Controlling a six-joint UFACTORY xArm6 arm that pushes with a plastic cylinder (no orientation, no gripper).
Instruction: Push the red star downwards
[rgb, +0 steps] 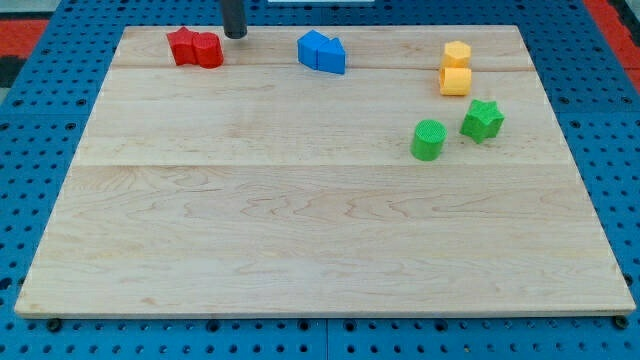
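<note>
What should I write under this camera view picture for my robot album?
My tip sits at the board's top edge, just right of the red star and its red neighbour, before pushing the star downwards.

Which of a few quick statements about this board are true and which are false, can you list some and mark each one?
1. My tip is near the view's top edge, just to the right of the red blocks. True.
2. The red star sits at the view's bottom right. False: it is at the top left, touching another red block.
3. Two yellow blocks are next to each other, one above the other in the view. True.
4. The green cylinder lies to the right of the green star. False: it lies to the star's left and slightly lower.
5. The blue blocks are touching the yellow ones. False: bare wooden board separates them.
</note>
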